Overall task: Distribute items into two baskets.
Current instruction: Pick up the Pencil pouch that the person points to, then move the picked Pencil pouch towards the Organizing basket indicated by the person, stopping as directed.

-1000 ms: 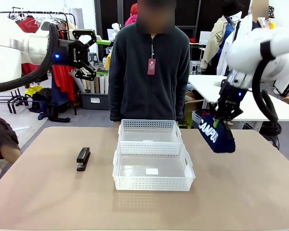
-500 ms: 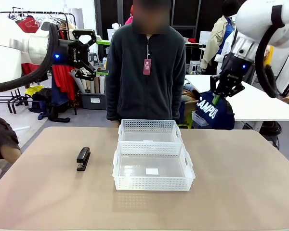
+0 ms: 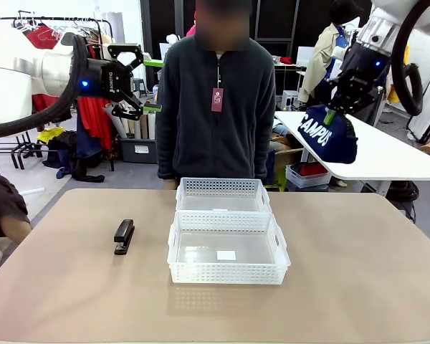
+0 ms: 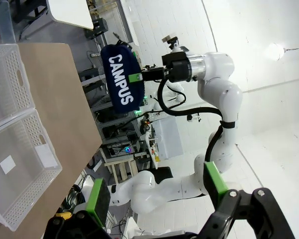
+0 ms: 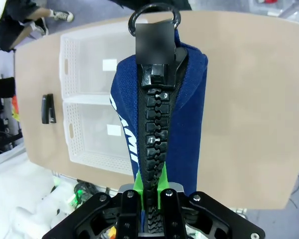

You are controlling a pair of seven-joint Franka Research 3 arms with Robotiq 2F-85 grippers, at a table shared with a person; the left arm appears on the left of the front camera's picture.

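Right pincer (image 3: 333, 115): pressed together and pinching the navy CAMPUS pouch (image 3: 330, 137) along its zip seam, with the green pads biting on either side of the zipper teeth. The pouch is hanging directly under the pincer, high off the table (image 3: 358, 287).

Handling, as a judgement: the pouch is sagging and rounding below the grip, so you are dealing with something soft and compliant, probably light. Whether anything is inside cannot be told from these views. The zip ridge is giving the pads a firm line to bite, better than the loose cloth either side. Expect it to swing on fast moves and to slump when let go.

Both baskets are lying well below the right pincer, toward the left arm's side. They are touching end to end: the near basket (image 3: 229, 274) first, then the far basket (image 3: 222, 188). Each looks wider than the pouch.

Left pincer (image 3: 152, 84): spread wide, holding nothing, and hovering high. The black stapler (image 3: 123, 236) is lying flat on the table far beneath it, beside the near basket. It looks rigid, smooth and dense for its size, so you are best closing across its narrow sides at mid-length.
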